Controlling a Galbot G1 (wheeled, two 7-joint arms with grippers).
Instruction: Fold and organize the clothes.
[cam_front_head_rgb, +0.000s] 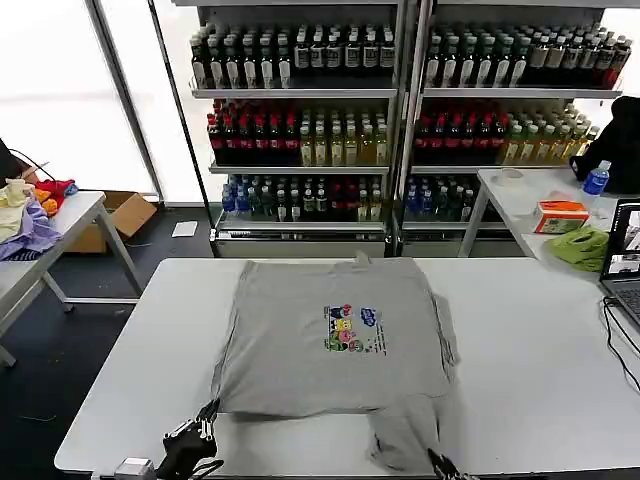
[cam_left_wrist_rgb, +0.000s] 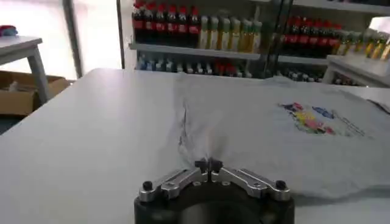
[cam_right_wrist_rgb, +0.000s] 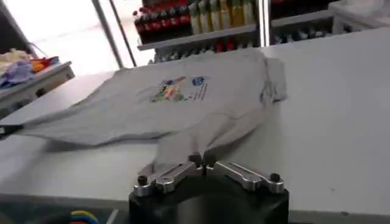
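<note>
Shirt, multicoloured chest print, writing unreadable

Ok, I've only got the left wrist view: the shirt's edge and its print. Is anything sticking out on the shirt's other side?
Observer: Yes. In the head view the shirt lies flat, but a flap juts from its near right corner toward the table's front edge.
Operator: Where's the right claw?
Observer: The right claw is low at that front edge, right at the flap's end, with its fingers shut. It is pinching the cloth.
</note>
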